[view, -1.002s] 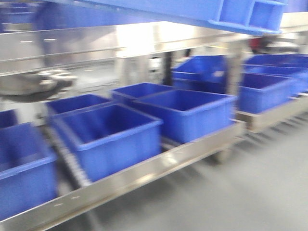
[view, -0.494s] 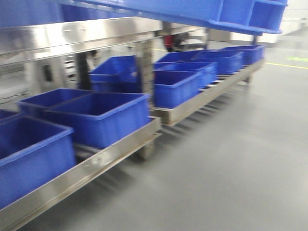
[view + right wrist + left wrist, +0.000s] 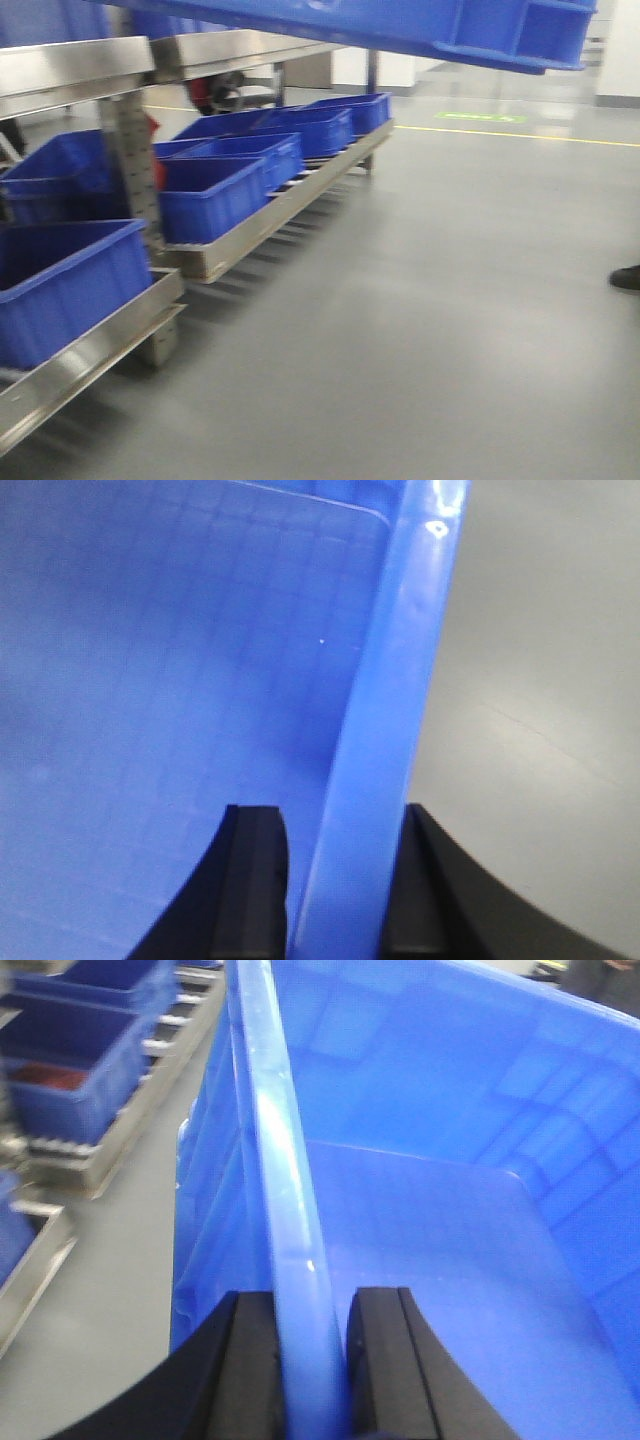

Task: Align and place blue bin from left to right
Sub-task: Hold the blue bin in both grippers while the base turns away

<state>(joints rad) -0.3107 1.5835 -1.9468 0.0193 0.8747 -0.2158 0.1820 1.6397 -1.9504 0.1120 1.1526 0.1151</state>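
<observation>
The blue bin [image 3: 400,25] hangs across the top of the front view, with only its underside and boxed rim showing. In the left wrist view my left gripper [image 3: 312,1305] is shut on the bin's left rim [image 3: 290,1190], one black finger [image 3: 250,1360] outside the wall and one inside. The bin's smooth, empty interior [image 3: 440,1220] fills the right of that view. My right gripper [image 3: 340,820] is shut on the opposite rim [image 3: 400,660], with the bin's inside [image 3: 150,680] to its left and grey floor to its right.
A low steel rack [image 3: 90,350] along the left carries several other blue bins [image 3: 215,195], under an upper steel shelf [image 3: 90,65]. Grey floor stretches right, with a yellow line [image 3: 520,132] far off. A dark shoe [image 3: 626,278] shows at the right edge.
The front view has swung to the right: the racks and their bins slid left and the grey floor came into view. The held bin stays at the top of the view.
</observation>
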